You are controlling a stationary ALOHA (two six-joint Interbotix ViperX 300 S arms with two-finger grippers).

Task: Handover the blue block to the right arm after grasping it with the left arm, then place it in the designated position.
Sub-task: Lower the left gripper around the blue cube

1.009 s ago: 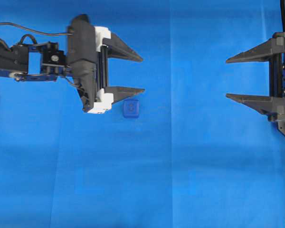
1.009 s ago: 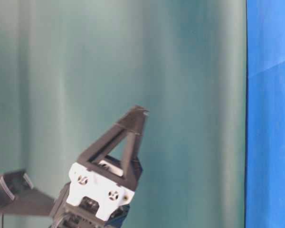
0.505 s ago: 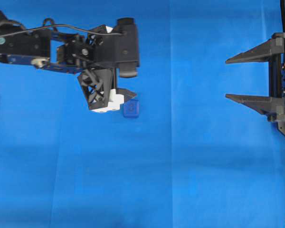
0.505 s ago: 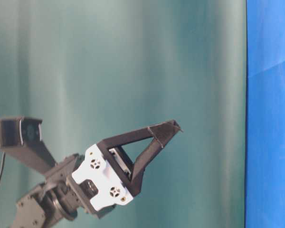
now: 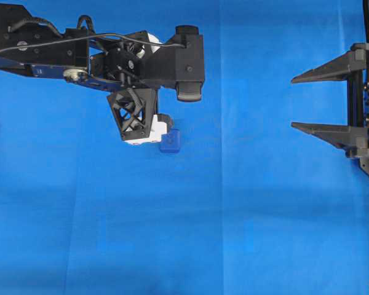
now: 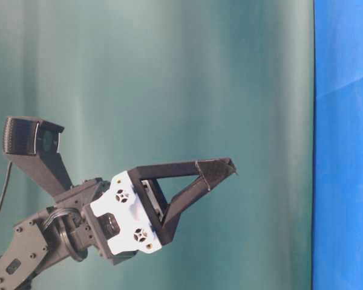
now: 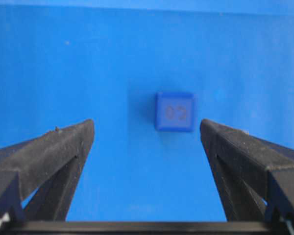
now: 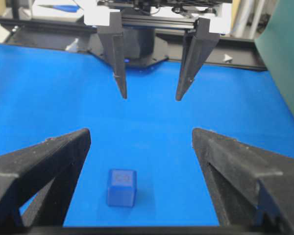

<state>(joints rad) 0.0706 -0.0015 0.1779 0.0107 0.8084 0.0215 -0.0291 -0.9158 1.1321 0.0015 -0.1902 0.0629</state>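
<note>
The left gripper (image 7: 147, 129), jaws spread wide, hangs above the blue block (image 7: 174, 111). The block lies below and between its fingertips, untouched. The right gripper (image 5: 293, 102) is equally wide apart.

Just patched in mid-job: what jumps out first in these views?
The left gripper hangs tilted downward with its jaws wide open, and the small blue block sits on the blue cloth in line with the gap between its fingertips. At the far right of the overhead view the right gripper waits open, holding nothing.

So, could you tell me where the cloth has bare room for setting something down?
The wide stretch between the blue block and the right gripper, plus the whole near half of the cloth. It is crowded only around the left gripper, above the block.
</note>
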